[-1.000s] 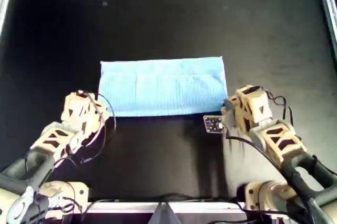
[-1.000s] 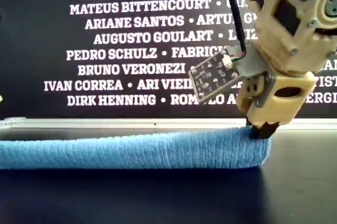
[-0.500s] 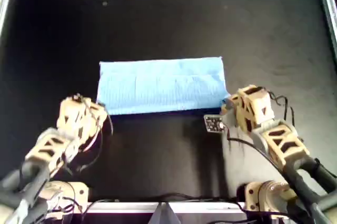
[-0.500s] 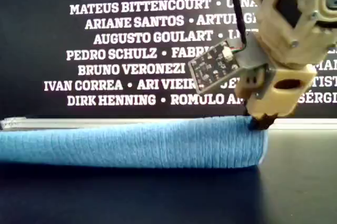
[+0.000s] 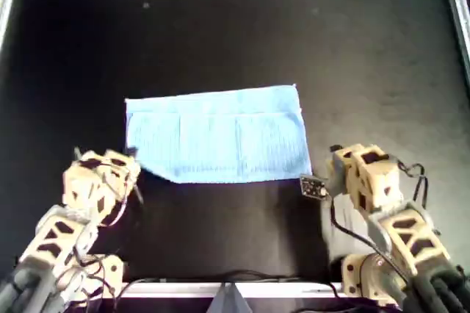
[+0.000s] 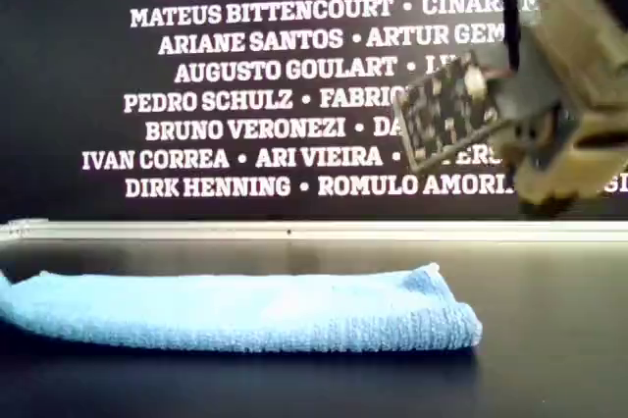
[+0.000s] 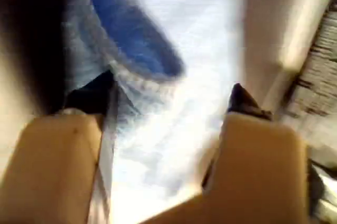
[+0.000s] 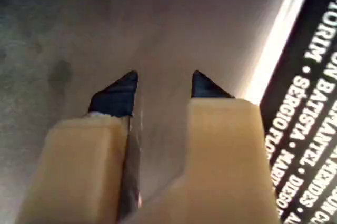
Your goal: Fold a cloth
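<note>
Cloth [image 5: 217, 135] released, now lying flat except for one raised corner.

- my first hand [image 7: 169, 95]: jaws apart; cloth [image 7: 158, 40] fills gap and room ahead, edge against one finger. Blurred.
- Beyond first hand: cloth [image 5: 217, 137] lies flat and low on worktop [image 5: 220, 26]; room to pass above it.
- my second hand [image 8: 160, 84]: jaws apart, only bare worktop between and ahead.
- Second hand hangs above worktop, clear of cloth's end [image 6: 461, 325]; open gap below it.
- Far past second hand: metal rim [image 6: 294, 231], then lettered wall [image 6: 245, 65].
</note>
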